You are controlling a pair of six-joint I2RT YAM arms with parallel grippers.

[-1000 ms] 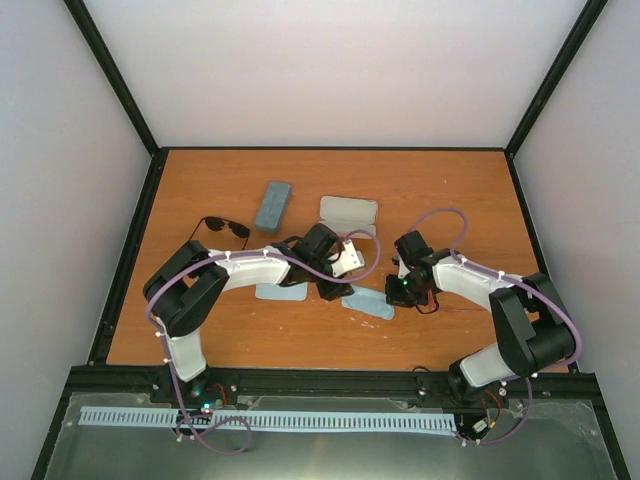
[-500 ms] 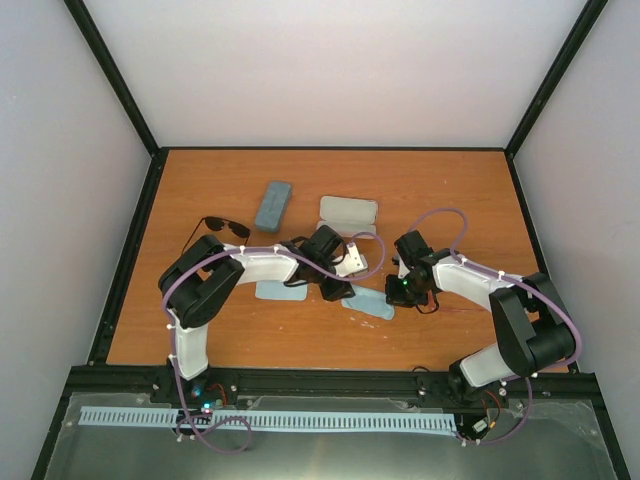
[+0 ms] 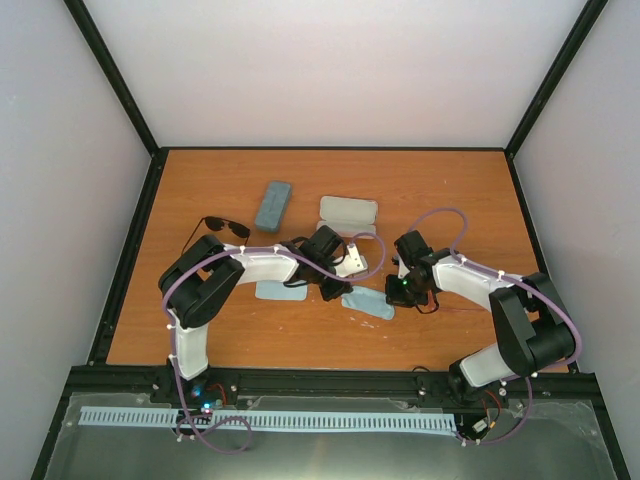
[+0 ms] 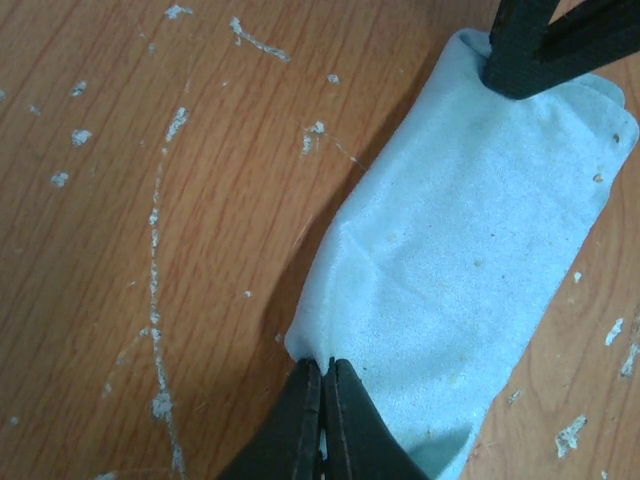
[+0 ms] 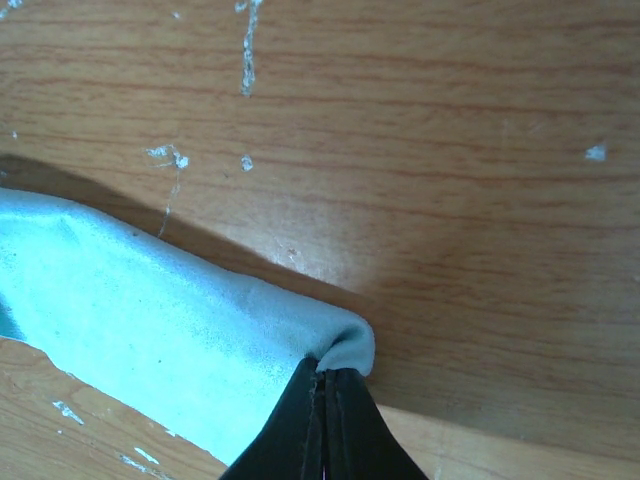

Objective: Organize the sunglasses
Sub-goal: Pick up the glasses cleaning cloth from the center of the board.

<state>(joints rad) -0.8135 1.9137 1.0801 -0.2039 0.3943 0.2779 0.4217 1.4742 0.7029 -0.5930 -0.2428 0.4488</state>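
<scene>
A light-blue cloth (image 3: pixel 367 304) lies folded on the table between my two grippers. My left gripper (image 4: pixel 325 368) is shut on the cloth's (image 4: pixel 460 250) near corner, seen from above at the cloth's left end (image 3: pixel 340 292). My right gripper (image 5: pixel 325 372) is shut on the opposite corner of the cloth (image 5: pixel 150 330), at its right end (image 3: pixel 390 296); its black fingers (image 4: pixel 540 50) show at the top of the left wrist view. The black sunglasses (image 3: pixel 223 227) lie at the left, behind my left arm, untouched.
A second light-blue cloth (image 3: pixel 279 291) lies under my left forearm. A blue-grey case (image 3: pixel 272 204) sits closed at the back left. An open pale case (image 3: pixel 348 213) lies at the back centre. Black frame rails border the table (image 3: pixel 450 190).
My left gripper has closed on the cloth's corner. The left arm's elbow swung a little to the right early on. The right gripper has stayed shut on its corner.
</scene>
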